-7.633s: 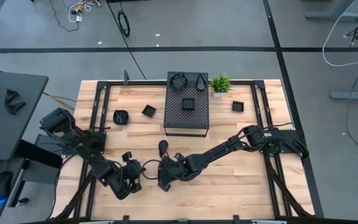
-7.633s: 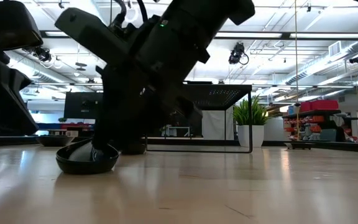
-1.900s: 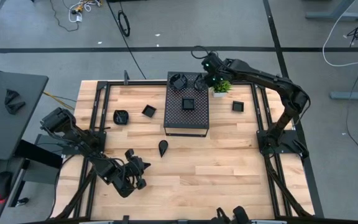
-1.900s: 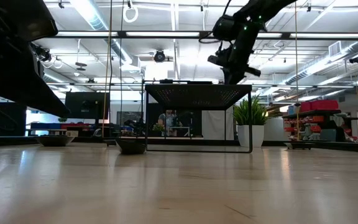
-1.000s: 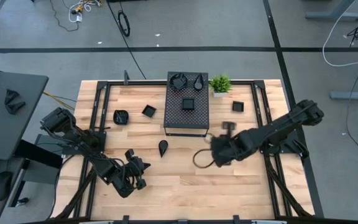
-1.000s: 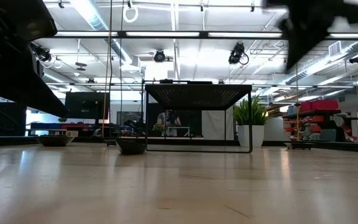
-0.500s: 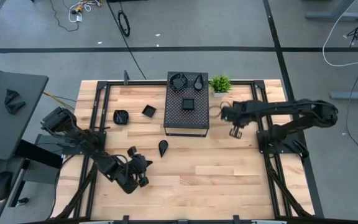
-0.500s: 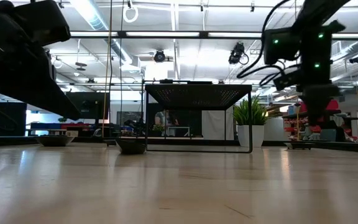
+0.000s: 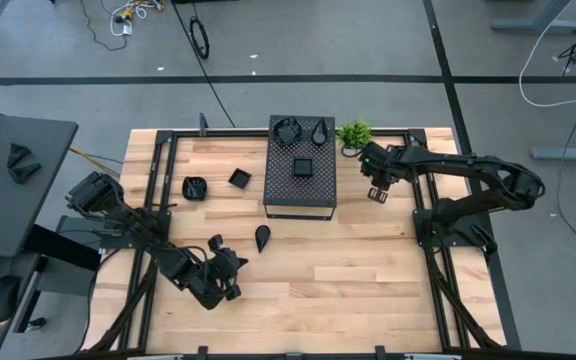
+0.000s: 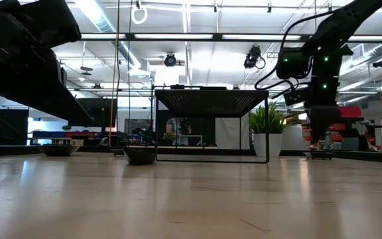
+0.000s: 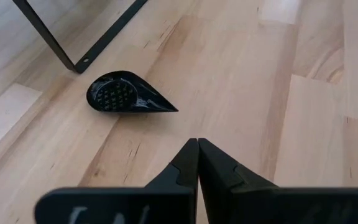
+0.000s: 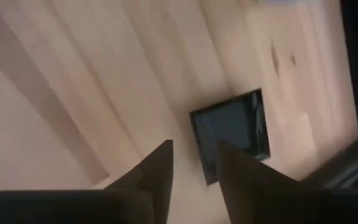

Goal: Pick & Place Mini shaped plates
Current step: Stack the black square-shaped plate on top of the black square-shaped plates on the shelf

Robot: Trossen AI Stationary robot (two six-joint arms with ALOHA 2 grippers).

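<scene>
While the left tool waits near the front-left of the wooden surface, fingers pressed together w/ nothing between them, the right tool hangs over the surface's right rear, just right of the perforated box. Its fingers stand slightly apart, nothing gripped. In right wrist view a square plate lies flat on the wood just beyond the fingertips, under the tool; in high view the arm covers it.

Teardrop plate lies on the wood just in front of the box's front-left corner, near the left tool; left wrist view shows it ahead of the closed fingers, not touching.

On top of the box: a round-ish plate, a teardrop, a square one. Left of the box, 2 more on the wood: a rounded plate and a small square. Potted plant sits at the box's rear-right corner.
</scene>
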